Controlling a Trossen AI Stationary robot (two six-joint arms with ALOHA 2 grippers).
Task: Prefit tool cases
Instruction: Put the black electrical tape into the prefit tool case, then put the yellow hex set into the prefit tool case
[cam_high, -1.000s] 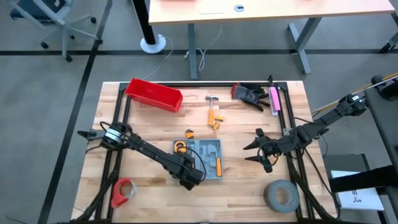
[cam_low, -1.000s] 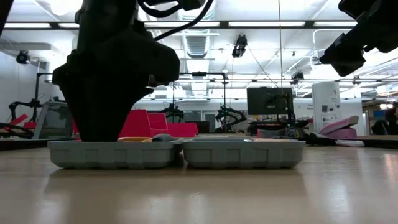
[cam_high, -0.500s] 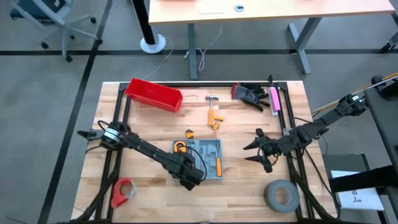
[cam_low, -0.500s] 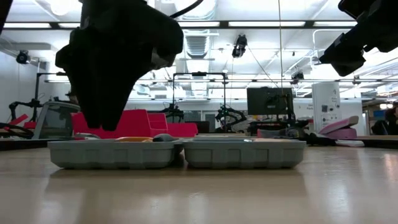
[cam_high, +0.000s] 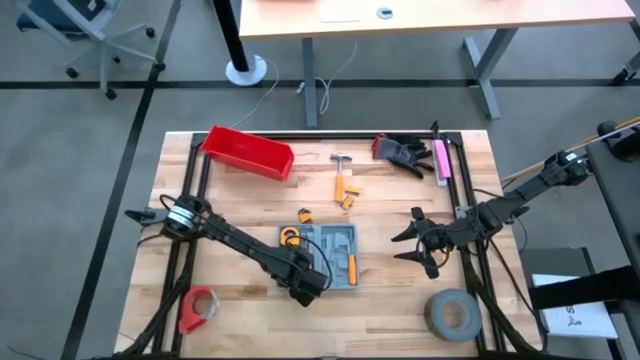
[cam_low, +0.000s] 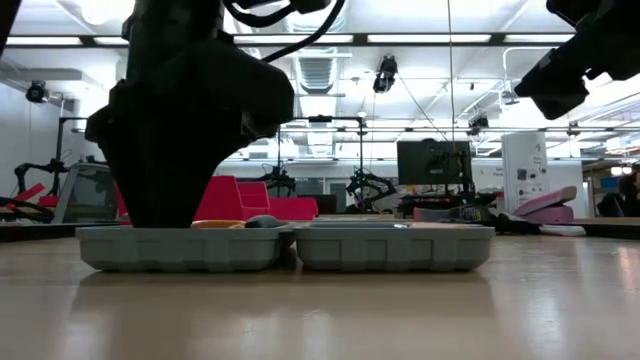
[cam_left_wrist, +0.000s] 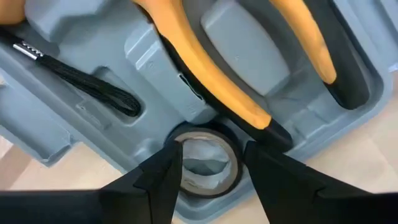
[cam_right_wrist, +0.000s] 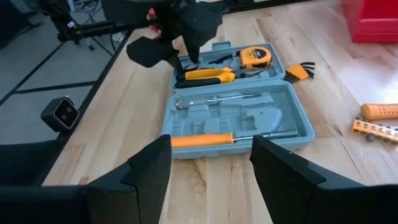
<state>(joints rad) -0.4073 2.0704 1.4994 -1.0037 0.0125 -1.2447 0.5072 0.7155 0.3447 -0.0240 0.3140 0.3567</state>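
The grey-blue tool case (cam_high: 338, 255) lies open and flat on the table, also seen in the right wrist view (cam_right_wrist: 233, 118) and the low view (cam_low: 285, 247). It holds orange-handled pliers (cam_left_wrist: 211, 81), a yellow tape measure (cam_right_wrist: 255, 56) and an orange-handled screwdriver (cam_right_wrist: 202, 140). A small tape roll (cam_left_wrist: 208, 168) lies in a round recess at the case's near left corner. My left gripper (cam_left_wrist: 212, 152) points down over that roll, open, one finger on either side of it. My right gripper (cam_high: 412, 240) hovers open to the right of the case. My left gripper comes at the small tape roll's rim (cam_left_wrist: 181, 163) from above, pointing down, one finger at each side of it. The roll lies flat in the case's recess. Whether the fingers (cam_left_wrist: 165, 177) touch the roll, I cannot tell.
A red bin (cam_high: 247, 152) stands at the far left. A hammer (cam_high: 341, 160), orange bits (cam_high: 347, 192), gloves (cam_high: 400, 152) and a pink tool (cam_high: 440, 160) lie at the back. A grey tape roll (cam_high: 453, 313) lies near right, a red roll (cam_high: 198, 305) near left.
My left gripper has risen a little above the case and come straight down again onto the same near left corner. The case and the tools in it have stayed in place.
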